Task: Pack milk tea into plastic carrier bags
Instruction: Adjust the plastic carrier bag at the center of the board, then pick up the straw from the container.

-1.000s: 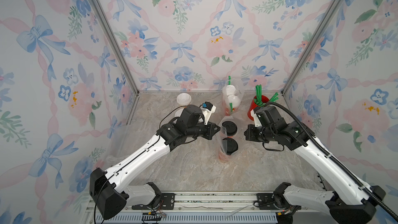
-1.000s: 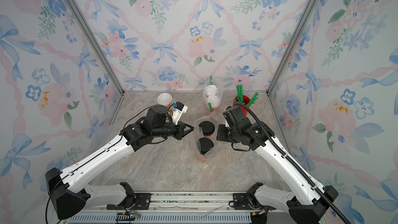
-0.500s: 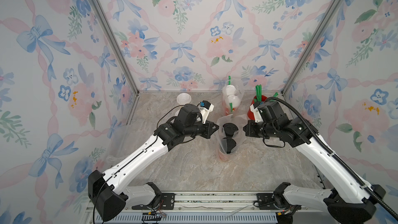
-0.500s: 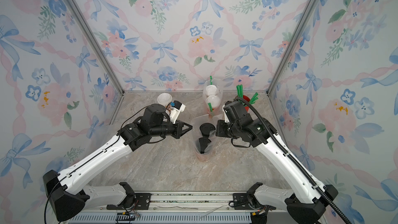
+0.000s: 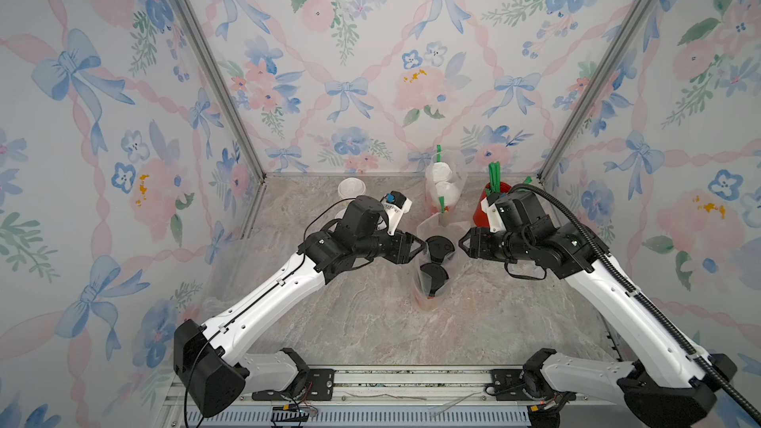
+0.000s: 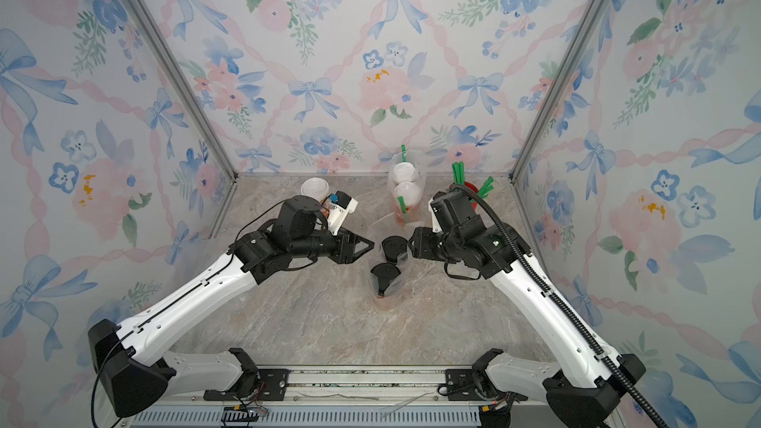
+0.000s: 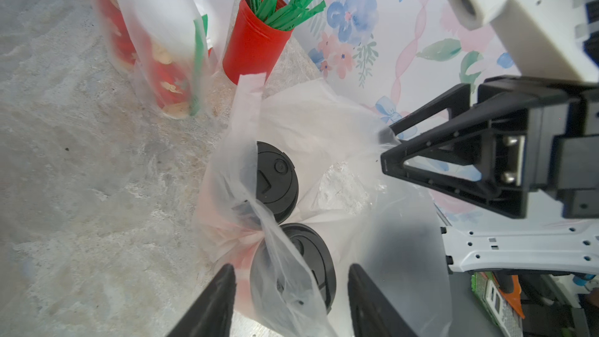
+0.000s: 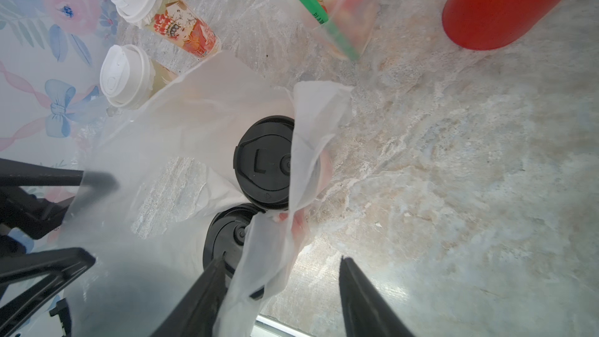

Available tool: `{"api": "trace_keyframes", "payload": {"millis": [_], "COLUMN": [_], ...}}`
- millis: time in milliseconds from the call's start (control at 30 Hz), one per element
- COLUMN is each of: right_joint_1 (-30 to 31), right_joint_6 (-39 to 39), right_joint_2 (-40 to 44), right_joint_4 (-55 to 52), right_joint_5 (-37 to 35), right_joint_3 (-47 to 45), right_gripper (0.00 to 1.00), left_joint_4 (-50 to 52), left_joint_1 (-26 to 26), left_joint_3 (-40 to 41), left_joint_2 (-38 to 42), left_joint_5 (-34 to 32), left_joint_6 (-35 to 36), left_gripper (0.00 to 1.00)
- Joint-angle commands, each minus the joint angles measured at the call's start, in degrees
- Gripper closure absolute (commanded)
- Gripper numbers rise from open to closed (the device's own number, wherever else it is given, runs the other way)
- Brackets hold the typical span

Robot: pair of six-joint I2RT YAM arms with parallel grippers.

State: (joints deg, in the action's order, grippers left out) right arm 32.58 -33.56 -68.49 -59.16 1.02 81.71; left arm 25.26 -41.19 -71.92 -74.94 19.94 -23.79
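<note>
A clear plastic carrier bag (image 5: 428, 294) stands mid-table with two black-lidded red milk tea cups (image 5: 440, 247) (image 5: 432, 277) inside. My left gripper (image 5: 420, 244) is open just left of the bag's mouth. My right gripper (image 5: 463, 242) is open just to its right. In the left wrist view a slack bag handle (image 7: 275, 254) hangs between the spread fingers (image 7: 223, 293) without being pinched. The other handle (image 8: 275, 254) droops the same way in the right wrist view. A second bag (image 5: 447, 187) at the back holds two white-lidded cups. Two cream white-lidded cups (image 8: 155, 4) (image 8: 129, 76) stand loose.
A red lidless cup of green straws (image 5: 492, 199) stands at the back right, close behind my right wrist. The loose cups (image 5: 351, 189) sit back left, behind my left arm. Patterned walls close in three sides, and a metal rail (image 5: 370, 380) runs along the front.
Both grippers were shut on the bag's handles and have opened, letting them go. The handles now hang slack over the black lids.
</note>
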Motion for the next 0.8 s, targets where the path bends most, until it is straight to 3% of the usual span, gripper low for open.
{"api": "trace_keyframes", "payload": {"millis": [0, 267, 433, 767], "right_joint_1": [-3.08, -15.87, -25.33, -31.2], "right_joint_6": [2.1, 9.68, 13.96, 21.3], "right_joint_2": [0.76, -1.63, -7.35, -23.08], "right_joint_4": [-1.89, 2.2, 8.32, 17.13], "right_joint_5": [-0.67, 0.01, 1.09, -0.3], "right_joint_3": [1.95, 5.59, 8.78, 16.81], "right_gripper": [0.41, 0.41, 0.45, 0.63], "left_joint_4": [3.22, 3.88, 3.79, 3.67], "left_joint_1": [0.87, 2.68, 2.77, 2.8], "left_joint_3": [-3.61, -8.24, -9.63, -9.54], "left_joint_2": [-2.88, -7.49, -8.88, -9.34], "left_joint_5": [-1.59, -3.51, -4.1, -4.12], "left_joint_6": [5.99, 8.04, 7.7, 5.88], "left_gripper": [0.37, 0.4, 0.44, 0.48]}}
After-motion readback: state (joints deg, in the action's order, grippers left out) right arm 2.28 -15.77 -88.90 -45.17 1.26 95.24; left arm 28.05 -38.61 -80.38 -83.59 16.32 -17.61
